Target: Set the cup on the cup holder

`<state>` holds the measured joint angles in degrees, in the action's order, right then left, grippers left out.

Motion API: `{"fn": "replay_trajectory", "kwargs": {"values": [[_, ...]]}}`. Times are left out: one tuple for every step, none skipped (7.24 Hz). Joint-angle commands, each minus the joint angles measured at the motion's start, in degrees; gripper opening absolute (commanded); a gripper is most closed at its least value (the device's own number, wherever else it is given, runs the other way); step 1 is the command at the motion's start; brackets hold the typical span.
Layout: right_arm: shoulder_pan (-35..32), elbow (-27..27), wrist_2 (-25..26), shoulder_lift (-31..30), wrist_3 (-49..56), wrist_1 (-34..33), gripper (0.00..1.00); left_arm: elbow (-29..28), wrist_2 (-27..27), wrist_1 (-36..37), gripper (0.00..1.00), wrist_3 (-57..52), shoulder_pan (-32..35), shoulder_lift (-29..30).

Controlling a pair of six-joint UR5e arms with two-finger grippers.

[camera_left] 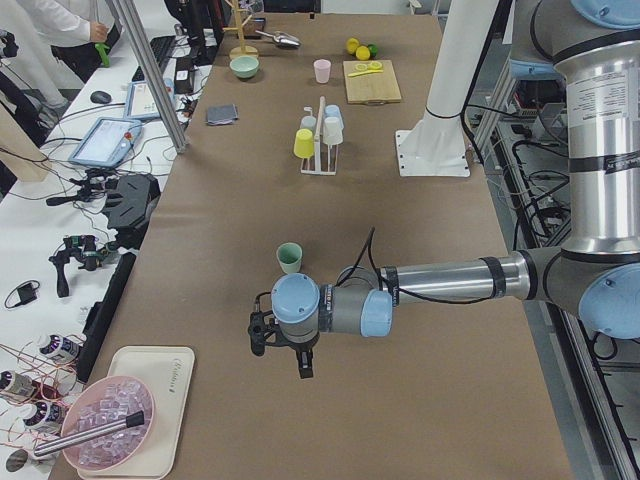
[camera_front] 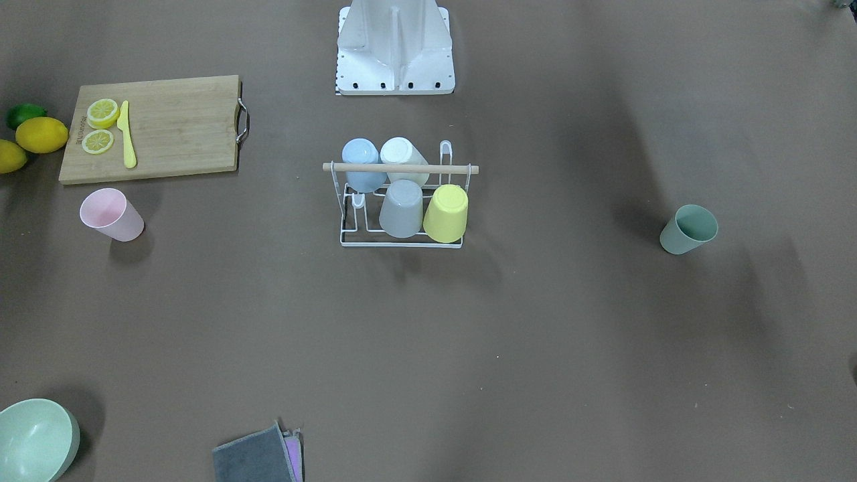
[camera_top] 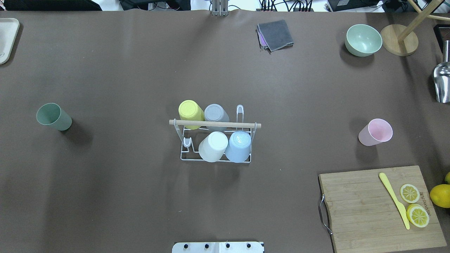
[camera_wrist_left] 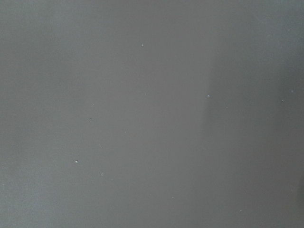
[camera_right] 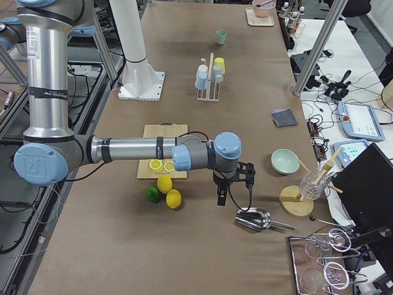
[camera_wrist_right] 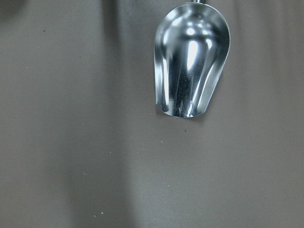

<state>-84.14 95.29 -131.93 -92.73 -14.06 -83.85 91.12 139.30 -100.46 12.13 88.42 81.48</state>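
Overhead, a smooth sage-green plastic cup (camera_top: 53,117) stands upright at left. Mid-frame, the white wire cup holder (camera_top: 246,125) with its wooden rod carries four upturned tumblers (camera_top: 213,146). A matte pink cup (camera_top: 375,132) stands upright at right. The left gripper (camera_left: 285,345) and the right gripper (camera_right: 228,187) are open and hold nothing.

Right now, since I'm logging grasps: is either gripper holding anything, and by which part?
Nothing seems held. The green cup and pink cup stand free on the table, and nothing shows at the left gripper or right gripper.

White wire cup holder (camera_top: 246,124) carries four upturned cups (camera_top: 213,147). Green plastic cup (camera_top: 53,116) well left of it, pink plastic cup (camera_top: 375,132) right.
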Motion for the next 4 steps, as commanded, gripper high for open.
{"fn": "replay_trajectory", "kwargs": {"values": [[0.20,-0.28,0.01,0.18,0.00,0.00,0.97,0.02,0.01,0.00,0.98,0.00,0.00,0.09],[0.20,-0.46,0.01,0.18,0.09,0.00,0.97,0.02,0.01,0.00,0.98,0.00,0.00,0.09],[0.29,-0.63,-0.08,0.27,0.00,0.00,0.97,0.02,0.01,0.00,0.98,0.00,0.00,0.09],[0.55,-0.63,-0.08,0.79,0.00,-0.17,0.96,0.02,0.01,0.00,0.98,0.00,0.09,0.43]]}}
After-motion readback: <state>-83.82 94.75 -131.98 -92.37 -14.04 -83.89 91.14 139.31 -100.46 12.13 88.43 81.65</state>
